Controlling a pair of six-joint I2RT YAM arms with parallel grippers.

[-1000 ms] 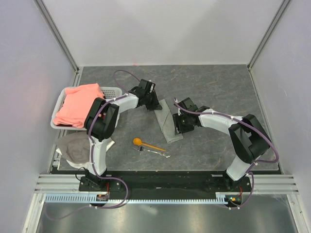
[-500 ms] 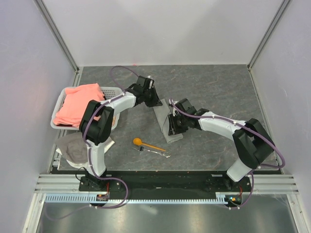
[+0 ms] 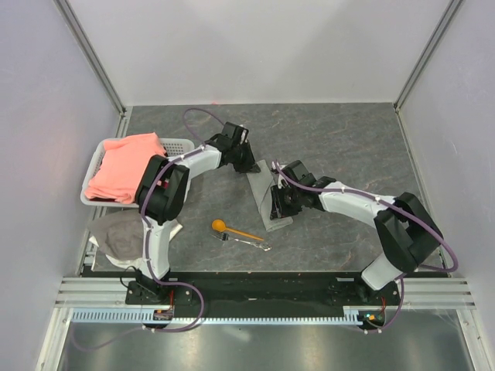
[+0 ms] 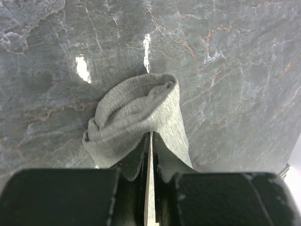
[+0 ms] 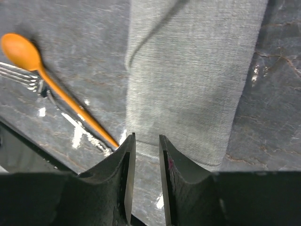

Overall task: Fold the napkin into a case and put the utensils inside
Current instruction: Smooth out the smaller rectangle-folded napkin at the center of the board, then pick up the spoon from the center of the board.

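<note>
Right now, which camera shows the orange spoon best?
The right wrist view: the spoon lies whole and close, fork alongside. The top external view shows it whole but small; the left wrist view misses it entirely.

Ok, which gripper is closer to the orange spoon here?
Right. The right gripper is at the folded napkin's near end, just beside the orange spoon; the left gripper pinches the napkin's far end, farther away.

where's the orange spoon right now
In the top view the orange spoon lies on the table at the near middle, alongside the metal fork, just left of the near end of the folded grey napkin.
</note>
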